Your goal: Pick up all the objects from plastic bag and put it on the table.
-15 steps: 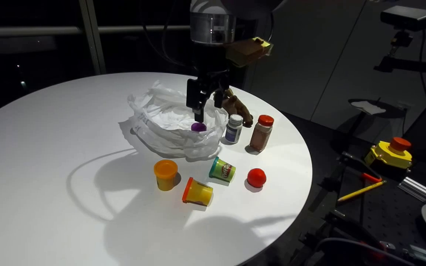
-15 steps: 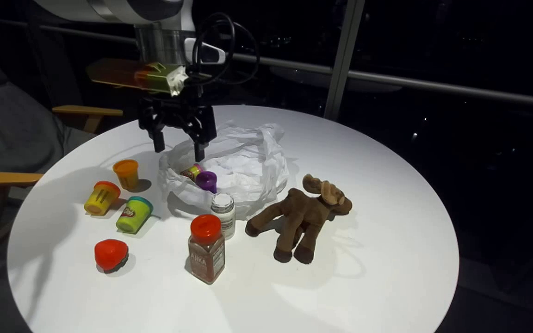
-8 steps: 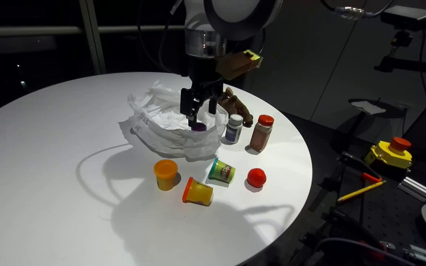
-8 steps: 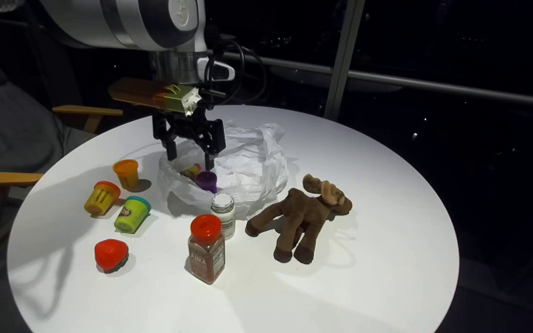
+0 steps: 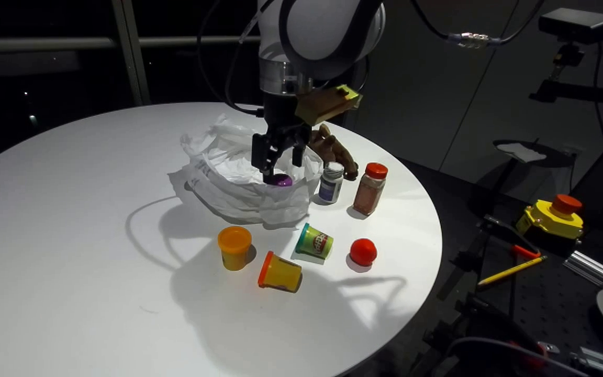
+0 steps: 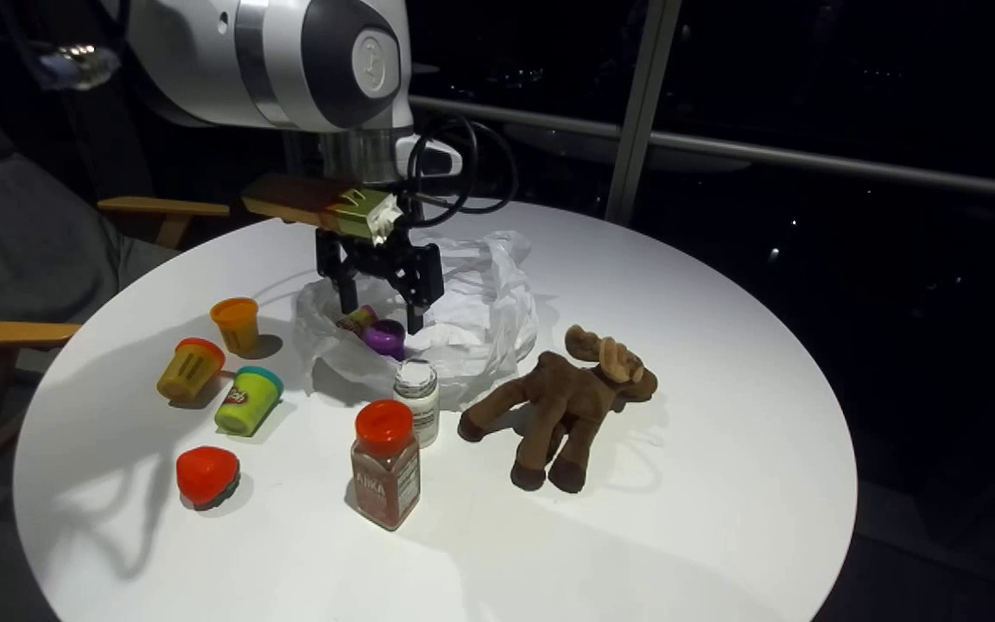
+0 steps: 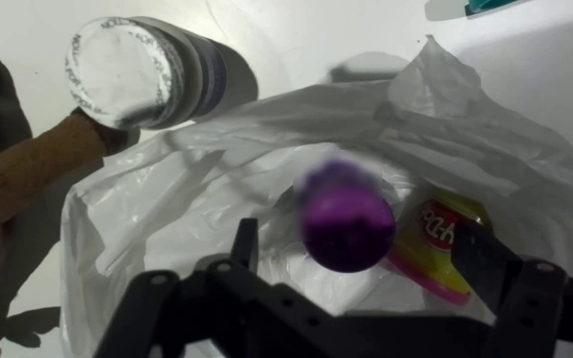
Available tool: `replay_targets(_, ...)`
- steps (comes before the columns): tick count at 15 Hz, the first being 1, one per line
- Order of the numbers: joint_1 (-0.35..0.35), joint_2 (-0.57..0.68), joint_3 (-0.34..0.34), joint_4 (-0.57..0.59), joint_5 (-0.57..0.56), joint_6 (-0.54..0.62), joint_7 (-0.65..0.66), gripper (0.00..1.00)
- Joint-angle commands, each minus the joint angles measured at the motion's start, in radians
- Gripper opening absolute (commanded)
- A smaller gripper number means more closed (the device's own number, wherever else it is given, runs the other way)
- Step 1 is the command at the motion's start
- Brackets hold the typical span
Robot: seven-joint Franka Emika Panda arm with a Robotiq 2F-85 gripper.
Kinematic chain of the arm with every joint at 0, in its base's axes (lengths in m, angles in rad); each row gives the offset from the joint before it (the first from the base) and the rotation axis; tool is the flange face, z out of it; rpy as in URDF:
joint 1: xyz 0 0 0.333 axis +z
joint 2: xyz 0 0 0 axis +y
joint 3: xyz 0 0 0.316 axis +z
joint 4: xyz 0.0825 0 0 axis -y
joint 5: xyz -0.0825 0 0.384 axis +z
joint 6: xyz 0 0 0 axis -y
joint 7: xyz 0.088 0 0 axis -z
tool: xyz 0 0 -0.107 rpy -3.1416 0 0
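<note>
Purple and glossy, a tub (image 7: 348,231) sits in the white bag (image 5: 231,203) beneath the wide-spread, empty gripper (image 6: 382,319).

In bag (image 7: 132,204): purple tub (image 7: 348,233); yellow tub (image 7: 425,254) apparently tipped.

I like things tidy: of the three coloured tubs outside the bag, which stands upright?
The orange tub: its lid faces up, while the yellow tub and the green tub lie on their sides.

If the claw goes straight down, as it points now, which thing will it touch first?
Probably the purple tub: in the wrist view it appears between the fingers of the open claw. One finger overlaps the pink-lidded Play-Doh tub there, so that may come first; depth is unclear.
</note>
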Motion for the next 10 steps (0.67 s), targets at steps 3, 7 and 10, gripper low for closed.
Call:
replay_targets(3, 0.006, 0.037, -0.008, 0.04, 0.013, 0.005, 0.009, 0.72)
replay_targets(7, 0.007, 0.045, -0.007, 0.041, 0.013, 0.003, 0.005, 0.42)
replay_targets(10, 0.007, 0.049, -0.008, 0.042, 0.012, 0.002, 0.004, 0.26)
